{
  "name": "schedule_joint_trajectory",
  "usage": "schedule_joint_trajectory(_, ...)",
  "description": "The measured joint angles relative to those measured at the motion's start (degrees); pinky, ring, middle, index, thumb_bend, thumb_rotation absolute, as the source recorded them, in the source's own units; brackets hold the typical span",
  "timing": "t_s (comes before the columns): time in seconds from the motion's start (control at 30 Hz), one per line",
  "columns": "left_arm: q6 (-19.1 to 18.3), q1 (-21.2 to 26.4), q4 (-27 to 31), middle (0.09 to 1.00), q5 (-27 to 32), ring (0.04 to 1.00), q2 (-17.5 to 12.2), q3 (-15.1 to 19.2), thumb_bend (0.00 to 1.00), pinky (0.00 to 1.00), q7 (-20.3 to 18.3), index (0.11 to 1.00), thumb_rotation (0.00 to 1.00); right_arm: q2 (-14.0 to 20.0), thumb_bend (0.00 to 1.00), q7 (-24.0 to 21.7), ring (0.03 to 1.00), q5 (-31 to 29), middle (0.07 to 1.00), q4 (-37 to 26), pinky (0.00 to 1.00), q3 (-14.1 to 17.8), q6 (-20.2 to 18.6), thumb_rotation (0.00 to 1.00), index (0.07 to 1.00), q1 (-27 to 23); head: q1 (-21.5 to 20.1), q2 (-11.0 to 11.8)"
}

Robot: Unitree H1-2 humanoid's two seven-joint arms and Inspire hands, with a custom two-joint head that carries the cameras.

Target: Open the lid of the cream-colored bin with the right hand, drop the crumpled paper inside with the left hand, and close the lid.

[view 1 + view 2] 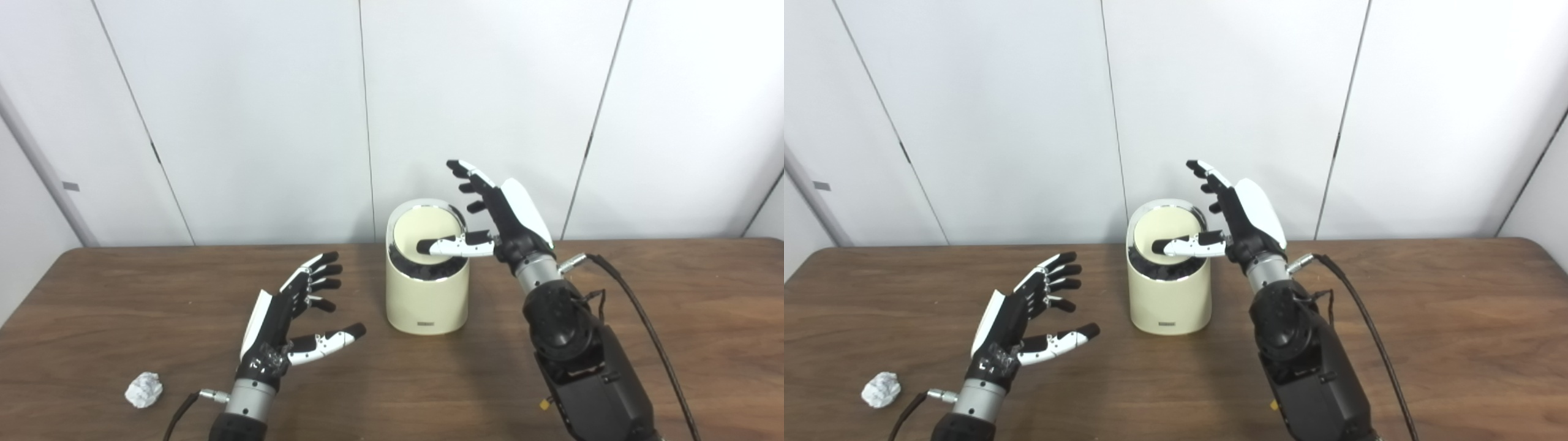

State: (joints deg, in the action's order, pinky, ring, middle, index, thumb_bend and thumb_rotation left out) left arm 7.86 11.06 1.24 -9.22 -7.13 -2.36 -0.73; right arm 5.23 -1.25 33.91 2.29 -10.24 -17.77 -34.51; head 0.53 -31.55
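At the centre of the surface [551,294] we note the cream-colored bin [427,300] standing upright, its lid [422,229] tilted, the near edge dipped so that a dark gap shows below it at 6 o'clock. Right hand [499,211] sits just at 3 o'clock of the bin's rim, fingers [465,177] spread and raised, gripping nothing; its thumb [456,246] reaches across the lid and appears to rest on it, though we cannot tell how firmly. Left hand [288,318] hovers at about 9 o'clock of the bin, well apart from it, fingers apart and empty. Crumpled paper [144,389] lies on the surface at 8 o'clock, near the front edge and behind the left hand's reach direction, not yet picked up. Risks as we judge them: the thumb alone holds the lid, so a small slip could let it swing back shut before the paper arrives; a sideways push from the thumb could slide or tip the bin, which looks light and unanchored. The left hand must travel back toward the paper, and a light, loose ball may skate away or off the front edge if nudged rather than pinched. The opening looks narrow, so a drop from height could bounce off the lid.
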Motion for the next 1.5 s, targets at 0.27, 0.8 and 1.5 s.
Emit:
schedule_joint_trajectory(0.27,0.0,0.0,0.1,0.814,-0.1,0.755,0.0,0.0,0.74,0.6,0.0,0.866,0.05,-0.2,0.81,1.3,0.848,1.5,0.885,2.9,0.71,-1.3,-0.1,0.3,0.87,-1.3,0.0,0.0)
schedule_joint_trajectory(0.8,-0.1,0.0,0.8,0.812,-0.4,0.752,0.0,0.0,0.74,0.6,0.0,0.863,0.06,0.8,0.71,3.7,0.827,0.5,0.872,6.5,0.69,-0.7,0.1,0.3,0.856,-1.5,0.1,-0.4)
schedule_joint_trajectory(1.5,-0.4,0.0,1.3,0.814,-0.7,0.753,-0.1,0.0,0.73,0.59,-0.1,0.863,0.04,4.5,0.86,3.7,0.805,4.1,0.855,3.6,0.67,-5.2,1.5,0.04,0.861,-1.5,0.2,-1.1)
